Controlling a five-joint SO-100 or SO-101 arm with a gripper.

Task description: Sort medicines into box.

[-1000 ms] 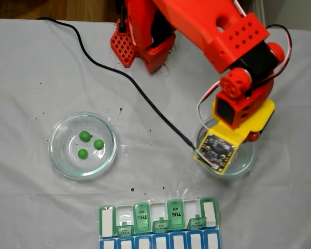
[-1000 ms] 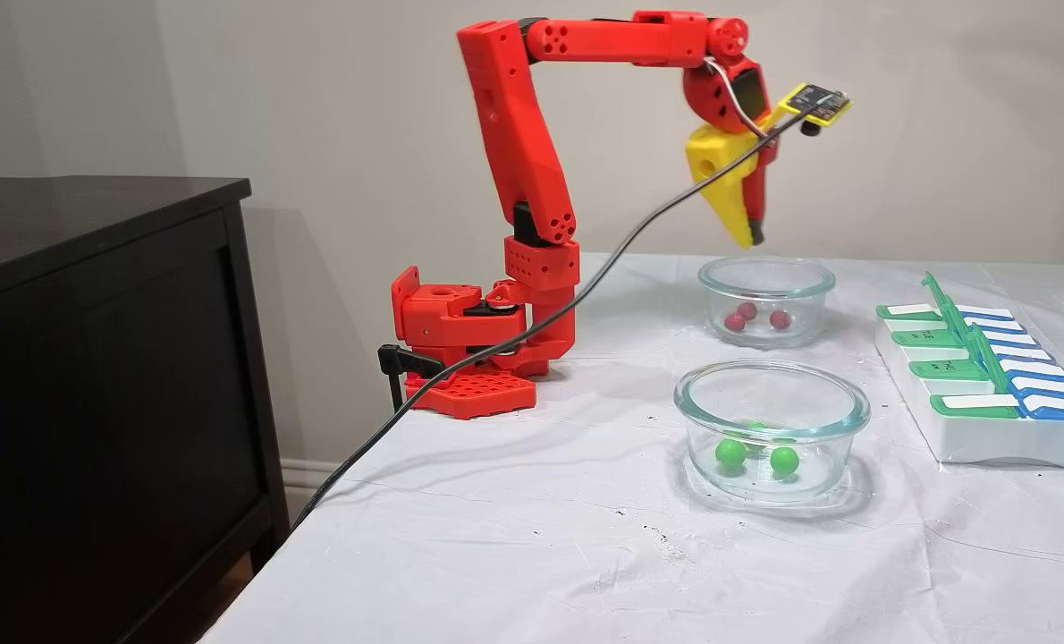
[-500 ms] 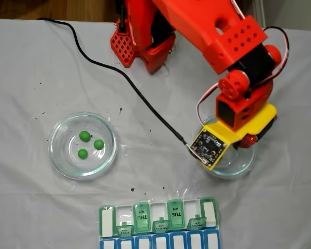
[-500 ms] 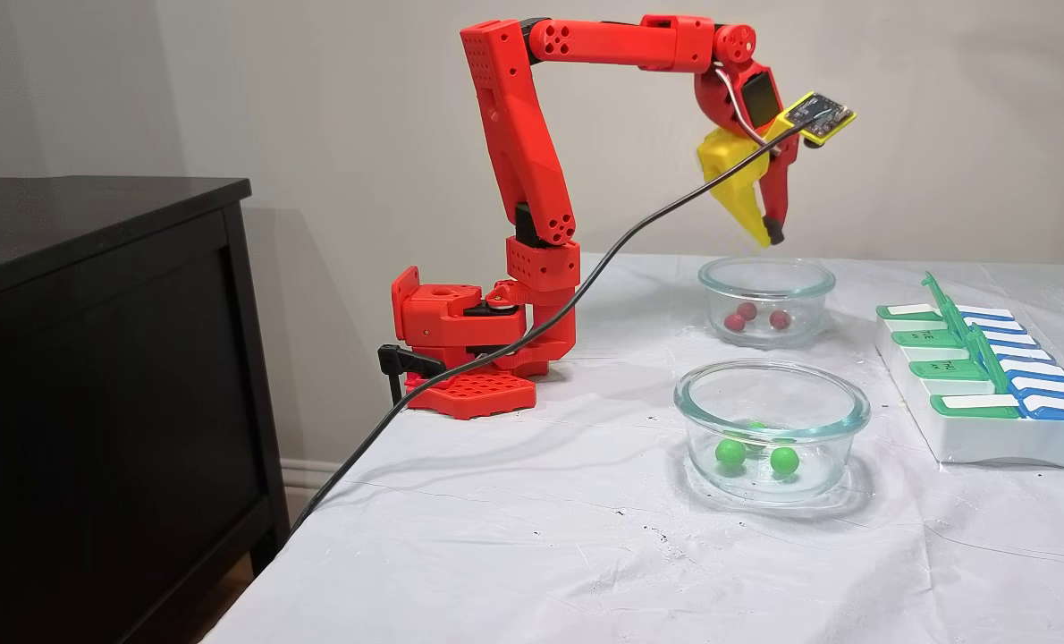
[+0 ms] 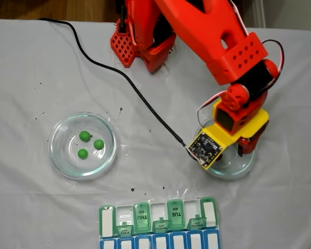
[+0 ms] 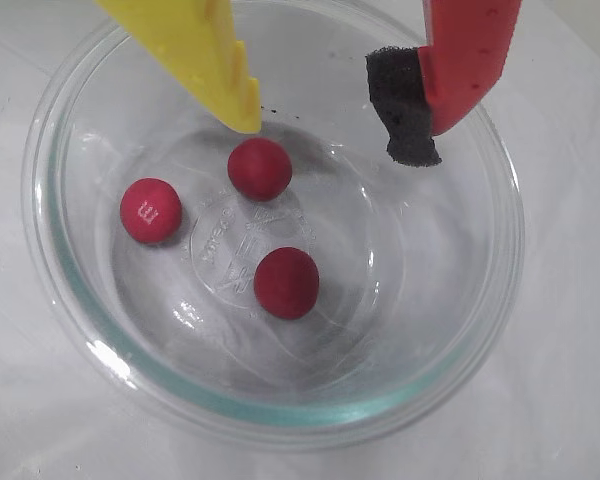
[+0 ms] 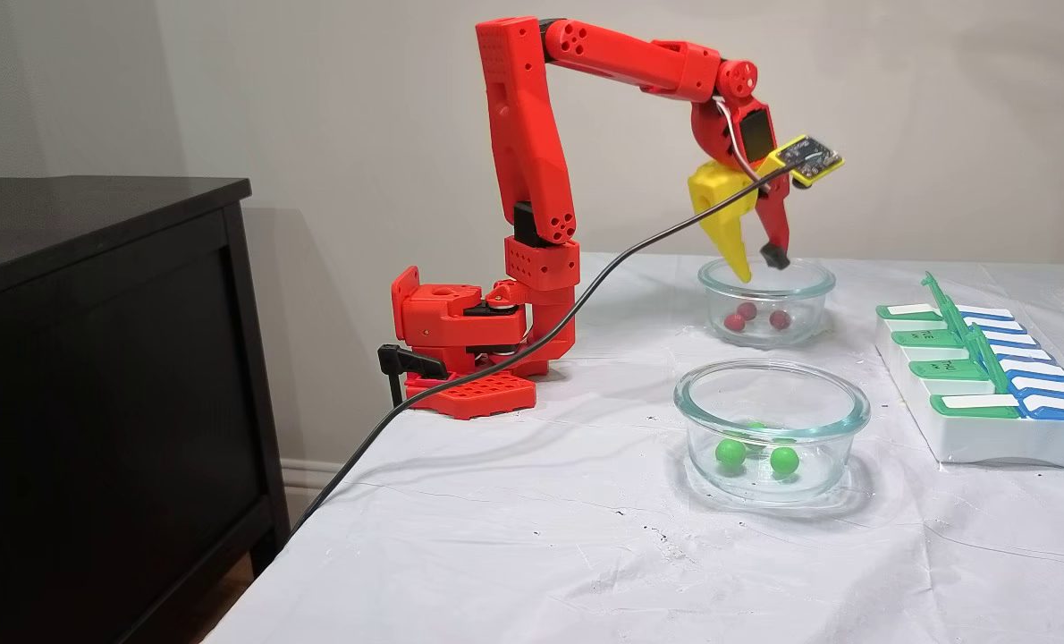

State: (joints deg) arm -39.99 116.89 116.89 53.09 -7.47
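1. Wrist view: the gripper [image 6: 335, 125] is seen spread wide over a glass dish [image 6: 480, 330], nothing held between the yellow finger [image 6: 205, 55] and the red finger's foam pad [image 6: 405, 105].
2. Three red balls [image 6: 260, 168] are found below the tips; the nearest lies just under the yellow finger.
3. Green balls [image 5: 84, 136] are seen in another dish [image 5: 59, 155], well apart from the gripper.
4. The pill organizer [image 7: 988, 438] is set beyond both dishes, with its green lids raised.

1. My arm [image 7: 532, 134] rises from its base at frame centre-left, then reaches right and bends down.
2. My gripper [image 7: 758, 266] points downward, jaws spread apart, yellow finger [image 6: 195, 50] upper left, red finger [image 6: 460, 55] upper right in the wrist view.
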